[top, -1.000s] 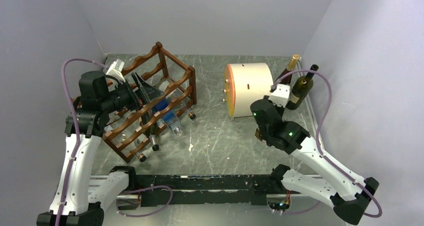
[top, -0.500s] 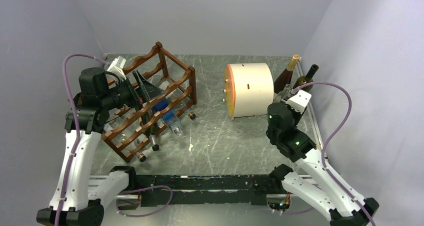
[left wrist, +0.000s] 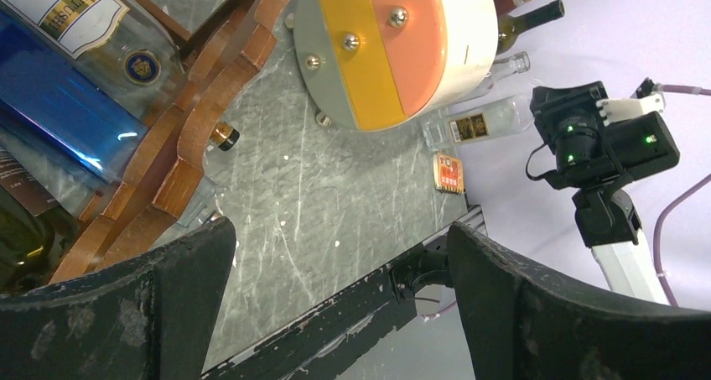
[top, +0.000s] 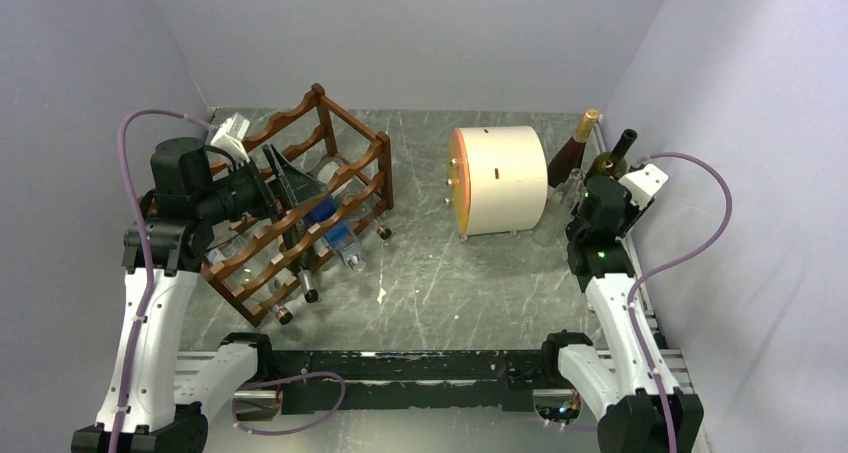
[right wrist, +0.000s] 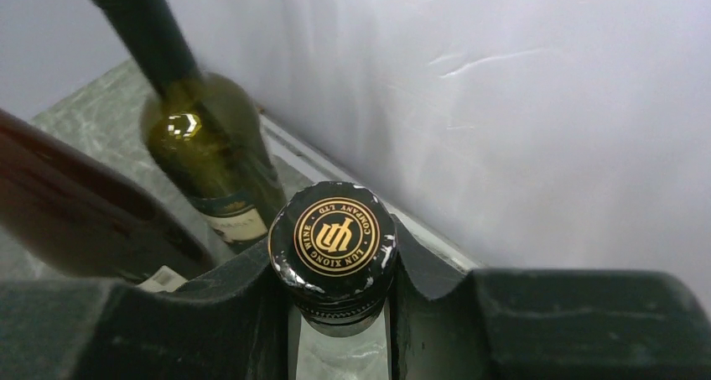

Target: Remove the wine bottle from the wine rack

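The reddish-brown wine rack [top: 300, 198] stands at the left and holds several lying bottles, among them a blue one [left wrist: 59, 103] and a clear labelled one [left wrist: 101, 23]. My left gripper [top: 290, 178] is open and empty over the rack's top front; in the left wrist view [left wrist: 335, 304] its fingers stand wide apart. My right gripper [top: 592, 198] is at the far right wall. In the right wrist view [right wrist: 335, 267] it is shut on the neck of a clear wine bottle with a black gold-printed cap [right wrist: 335, 233]; the bottle's labelled body shows in the left wrist view [left wrist: 469, 127].
A cream drum [top: 497, 180] with an orange and yellow end lies in the middle back. A green bottle [right wrist: 210, 153] and a dark gold-capped bottle [top: 572, 148] stand against the right wall. A small orange card [left wrist: 449, 172] lies near the front rail.
My right arm has swung from in front of the drum to the right wall, beside the standing bottles. My left arm has barely moved.
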You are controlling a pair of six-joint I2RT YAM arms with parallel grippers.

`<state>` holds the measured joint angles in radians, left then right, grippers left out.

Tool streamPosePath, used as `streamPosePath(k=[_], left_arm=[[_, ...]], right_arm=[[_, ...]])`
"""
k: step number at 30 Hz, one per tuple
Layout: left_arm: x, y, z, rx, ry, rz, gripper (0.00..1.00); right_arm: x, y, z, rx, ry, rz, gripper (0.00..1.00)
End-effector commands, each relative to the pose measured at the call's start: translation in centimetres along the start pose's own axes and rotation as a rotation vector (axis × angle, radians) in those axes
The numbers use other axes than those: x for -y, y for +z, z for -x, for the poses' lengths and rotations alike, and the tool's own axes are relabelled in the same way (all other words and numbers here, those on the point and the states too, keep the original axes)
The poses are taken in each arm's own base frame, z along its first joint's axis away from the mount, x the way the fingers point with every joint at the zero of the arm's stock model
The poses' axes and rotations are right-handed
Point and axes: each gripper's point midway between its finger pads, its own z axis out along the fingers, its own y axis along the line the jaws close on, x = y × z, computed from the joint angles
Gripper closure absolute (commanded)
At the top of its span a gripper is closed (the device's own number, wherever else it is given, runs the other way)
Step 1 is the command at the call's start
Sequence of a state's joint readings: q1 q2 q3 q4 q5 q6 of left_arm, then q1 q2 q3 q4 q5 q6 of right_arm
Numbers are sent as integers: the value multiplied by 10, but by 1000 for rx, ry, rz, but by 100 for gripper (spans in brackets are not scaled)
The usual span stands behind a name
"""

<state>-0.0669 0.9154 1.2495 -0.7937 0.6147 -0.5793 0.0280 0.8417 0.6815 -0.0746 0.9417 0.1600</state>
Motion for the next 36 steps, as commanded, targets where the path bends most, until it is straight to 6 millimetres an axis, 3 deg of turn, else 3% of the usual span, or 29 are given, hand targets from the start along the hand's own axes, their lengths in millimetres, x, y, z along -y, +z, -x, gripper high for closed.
streamPosePath(k=[1,8,15,28,36], left_arm=[[8,-7,1,12,19,-24,1],[6,-9,3,17,22,0,1],[8,-9,5,16,20,-3,1],[4,2,1,3,-20,-36,1],[4,6,-6,-2,-38,-71,1]], right_arm=[[-30,7,62,151,209,113,100],[-34,25,66,203,179,103,100],[-41,43,37,139,177,123,100],[-47,45,5,75,117,151,99],[-44,41,-4,18,97,153,55]])
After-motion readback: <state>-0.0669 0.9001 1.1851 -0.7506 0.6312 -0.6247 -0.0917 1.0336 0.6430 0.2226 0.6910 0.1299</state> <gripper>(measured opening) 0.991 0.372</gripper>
